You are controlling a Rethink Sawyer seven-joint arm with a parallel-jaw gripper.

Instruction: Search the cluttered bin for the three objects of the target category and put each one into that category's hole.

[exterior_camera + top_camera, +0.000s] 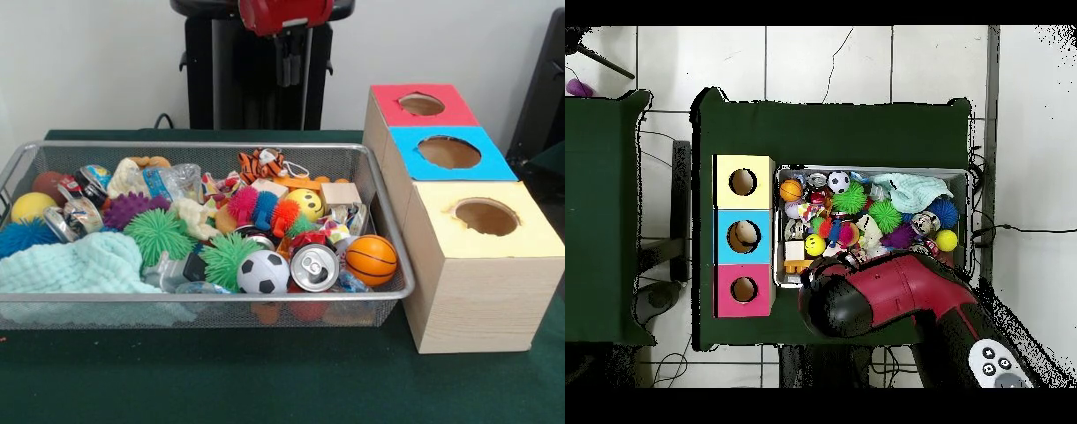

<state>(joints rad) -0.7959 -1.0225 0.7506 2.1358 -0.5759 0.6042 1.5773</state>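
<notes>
Front view shows the gripper [285, 79] hanging high behind the wire bin [177, 146], well clear of the clutter. Its fingers are closed, and nothing seems to be in them. The task does not name the category, so the three targets are somewhere in that heap, unpicked as far as I can judge. If it is balls, the soccer ball [263, 272] and basketball [371, 260] at the front rim look light, squashy and smooth; I would pinch them across the middle. The drink can [314, 267] between them looks thin, slippery and easily dented, best taken round its side. The green spiky ball [157, 235] looks soft and would give, and the mint cloth [79, 265] may be hiding more. Beside the bin on the green table [265, 380] stand the yellow box [521, 234], blue box [406, 146] and red box [388, 93], each with a hole. The overhead view hides the gripper beneath the red arm [885, 295], but looks straight down the holes, and something pale seems to lie in the blue one [743, 236].
</notes>
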